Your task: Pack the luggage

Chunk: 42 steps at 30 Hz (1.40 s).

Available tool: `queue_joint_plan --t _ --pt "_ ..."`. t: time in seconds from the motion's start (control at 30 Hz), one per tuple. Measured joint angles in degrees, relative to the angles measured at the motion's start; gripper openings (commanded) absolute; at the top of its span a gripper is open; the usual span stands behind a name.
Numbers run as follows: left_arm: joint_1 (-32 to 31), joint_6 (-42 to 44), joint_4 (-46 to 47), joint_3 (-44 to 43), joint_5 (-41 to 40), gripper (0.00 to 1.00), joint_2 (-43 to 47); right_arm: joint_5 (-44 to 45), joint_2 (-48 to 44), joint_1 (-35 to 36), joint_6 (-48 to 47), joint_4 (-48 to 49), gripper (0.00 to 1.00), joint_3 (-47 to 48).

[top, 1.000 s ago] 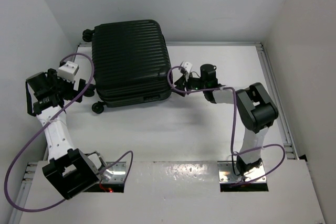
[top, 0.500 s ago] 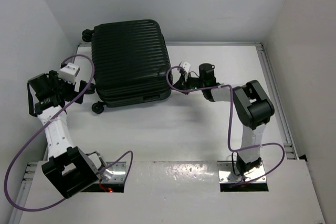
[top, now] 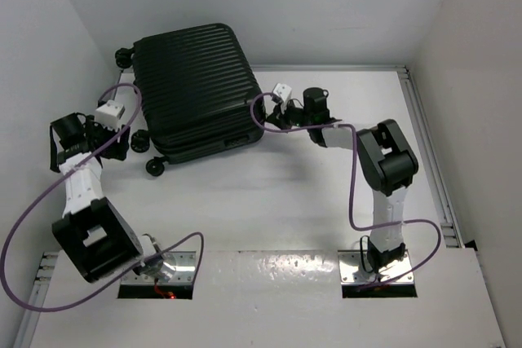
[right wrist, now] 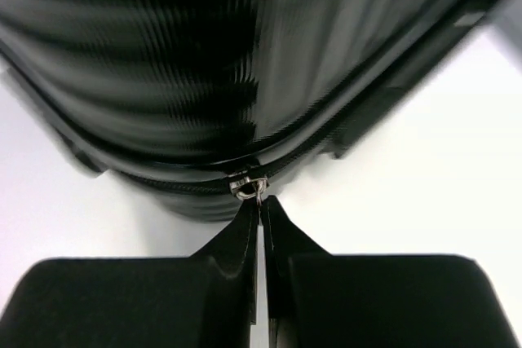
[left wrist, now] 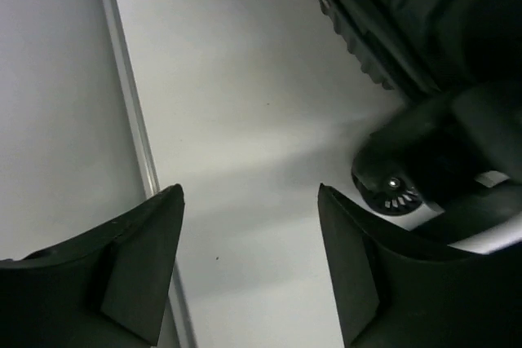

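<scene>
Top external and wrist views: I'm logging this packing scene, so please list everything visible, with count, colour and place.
suitcase: one, black ribbed hard-shell, closed, lying flat on the far left of the table
wheels: three seen, black, on the suitcase's left side
zipper pull: one, silver, on the suitcase's seam
table: one, white, under everything
cables: two, purple, one along each arm
left gripper: one, black, open, beside a wheel
right gripper: one, black, shut on the zipper pull
</scene>
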<state>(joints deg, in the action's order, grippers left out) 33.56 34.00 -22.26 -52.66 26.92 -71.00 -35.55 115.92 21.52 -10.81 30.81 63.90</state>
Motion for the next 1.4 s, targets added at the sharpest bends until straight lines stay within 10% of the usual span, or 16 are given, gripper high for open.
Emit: queue_joint_plan --t 0.63,0.83,1.17,1.33,1.4 --pt "-10.60 -11.65 12.02 -16.20 -12.20 0.51 -23.50 5.51 26.25 -2.23 -2.19 6.54 0.00 35.21" --pt "-11.45 -14.32 12.96 -17.05 -14.23 1.00 -26.29 0.96 36.20 -2.84 0.57 9.73 0.00 48.59" --pt "-8.37 -23.85 15.34 -21.38 -18.14 1.00 -24.79 -0.83 47.04 -2.10 3.21 18.10 0.00 61.59" --pt "-6.23 -25.49 14.47 -26.97 -21.31 1.00 -24.79 4.31 46.71 -1.60 4.48 25.97 0.64 57.48" --pt "-6.12 -24.35 12.59 -29.09 -21.14 0.94 -25.00 6.78 44.09 -2.08 4.39 29.68 0.73 51.65"
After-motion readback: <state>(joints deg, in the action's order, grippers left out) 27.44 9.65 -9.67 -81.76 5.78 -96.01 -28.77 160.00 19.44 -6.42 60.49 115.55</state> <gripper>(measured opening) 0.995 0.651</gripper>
